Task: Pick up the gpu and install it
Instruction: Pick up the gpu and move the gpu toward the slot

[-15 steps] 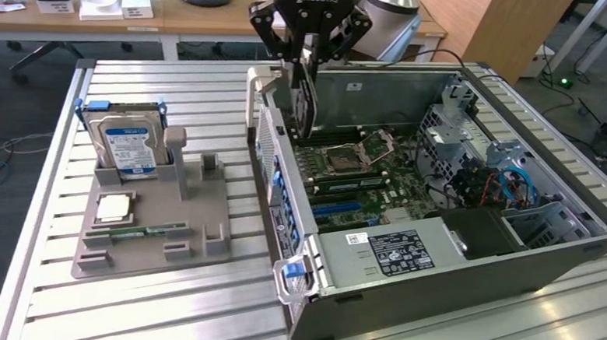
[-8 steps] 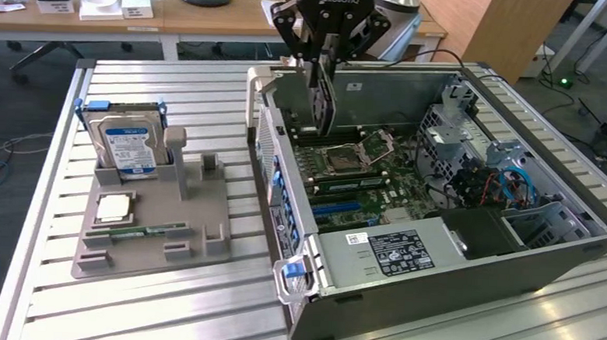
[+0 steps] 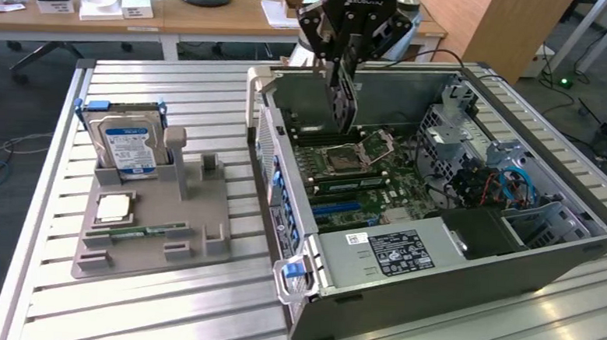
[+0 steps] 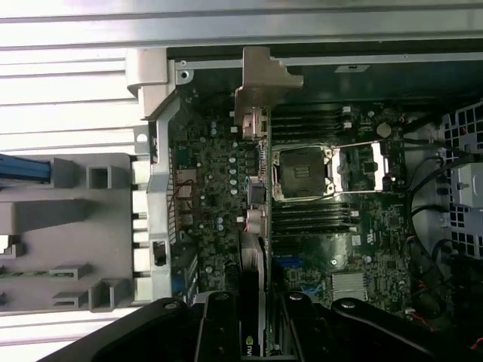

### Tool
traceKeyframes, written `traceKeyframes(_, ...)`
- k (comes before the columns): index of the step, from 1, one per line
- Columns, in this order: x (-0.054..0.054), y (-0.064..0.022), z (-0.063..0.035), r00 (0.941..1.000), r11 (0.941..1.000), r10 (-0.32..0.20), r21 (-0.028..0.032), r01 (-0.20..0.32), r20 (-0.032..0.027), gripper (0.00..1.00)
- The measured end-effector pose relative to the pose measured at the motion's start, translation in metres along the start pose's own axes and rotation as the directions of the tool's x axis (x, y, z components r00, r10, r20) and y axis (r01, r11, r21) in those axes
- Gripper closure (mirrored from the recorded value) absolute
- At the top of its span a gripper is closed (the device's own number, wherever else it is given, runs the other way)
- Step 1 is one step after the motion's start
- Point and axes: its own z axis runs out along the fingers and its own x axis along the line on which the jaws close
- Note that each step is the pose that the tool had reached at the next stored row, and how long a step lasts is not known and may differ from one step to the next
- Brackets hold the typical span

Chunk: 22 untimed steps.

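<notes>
My gripper (image 3: 346, 59) hangs over the far side of the open computer case (image 3: 282, 177), shut on the gpu (image 3: 343, 102). The card hangs edge-down from the fingers, its lower end still well above the motherboard (image 3: 370, 185) near the CPU socket (image 3: 346, 153). In the wrist view the gpu (image 4: 254, 226) appears edge-on, running from its silver end bracket (image 4: 260, 83) at the case's rear wall back to my gripper (image 4: 256, 335). There it lies over the board beside the CPU socket (image 4: 302, 173).
A grey holder tray (image 3: 144, 232) stands at the exterior view's left with a hard drive (image 3: 128, 145), a CPU chip (image 3: 114, 207) and a memory stick (image 3: 150, 230). Inside the case are a power supply (image 3: 398, 249) and cables (image 3: 505, 188). Wooden desks stand behind.
</notes>
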Motion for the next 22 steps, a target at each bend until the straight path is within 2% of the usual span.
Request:
traceKeyframes(7,-0.026,0.002,0.0008,1.0,1.0,0.0,-0.0043,0.0,-0.0004,0.74)
traceKeyframes(16,-0.065,0.005,0.002,1.0,1.0,0.0,-0.0082,0.0,-0.0006,0.74)
traceKeyframes(22,-0.092,0.007,0.0029,1.0,1.0,0.0,-0.0086,0.0,-0.0007,0.74)
